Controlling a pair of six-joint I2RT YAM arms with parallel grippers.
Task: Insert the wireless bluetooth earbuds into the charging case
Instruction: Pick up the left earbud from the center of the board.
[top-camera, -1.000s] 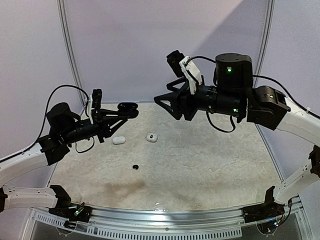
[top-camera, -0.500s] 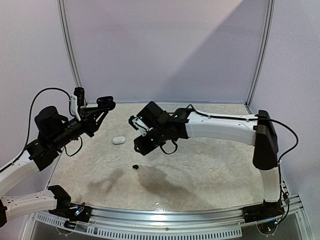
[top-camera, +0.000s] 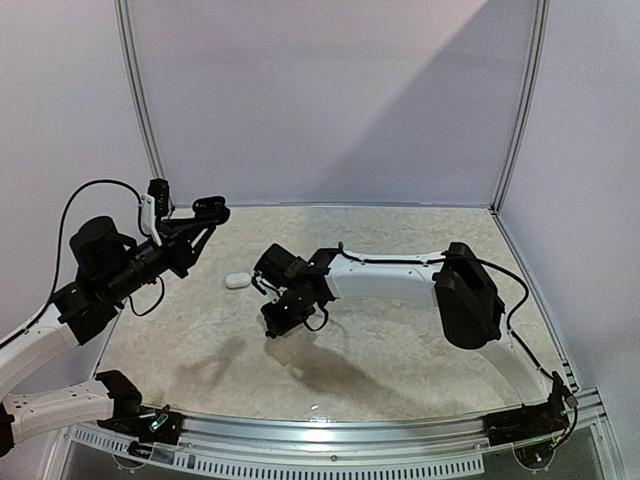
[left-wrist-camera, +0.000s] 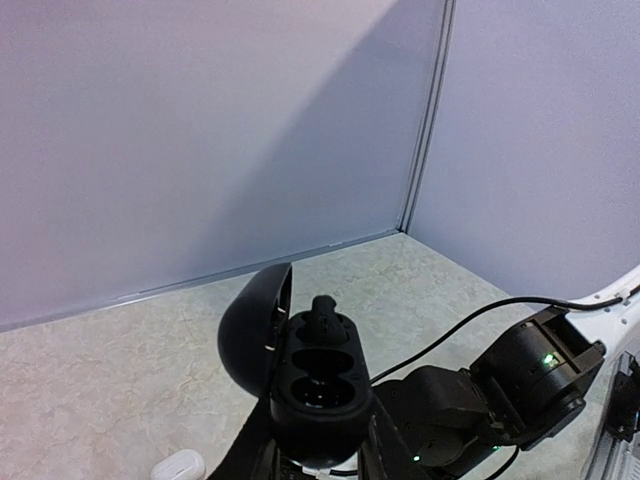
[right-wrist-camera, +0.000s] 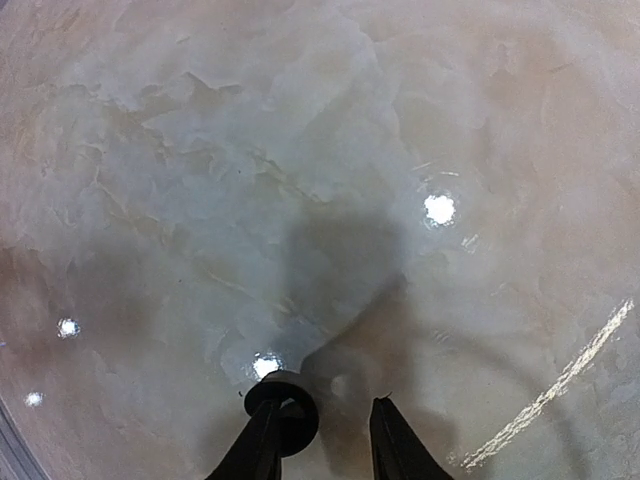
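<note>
Marbled tabletop: right gripper, narrowly agape, risks flicking off-centre black earbud away; left gripper clamps open charging case.

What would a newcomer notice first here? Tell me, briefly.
The open black charging case stands out first, held up at the left, clamped in the left gripper. Next comes the right gripper, low over the middle of the table with its jaws apart and a small black earbud beside one finger. A white case lies on the table between the arms.
</note>
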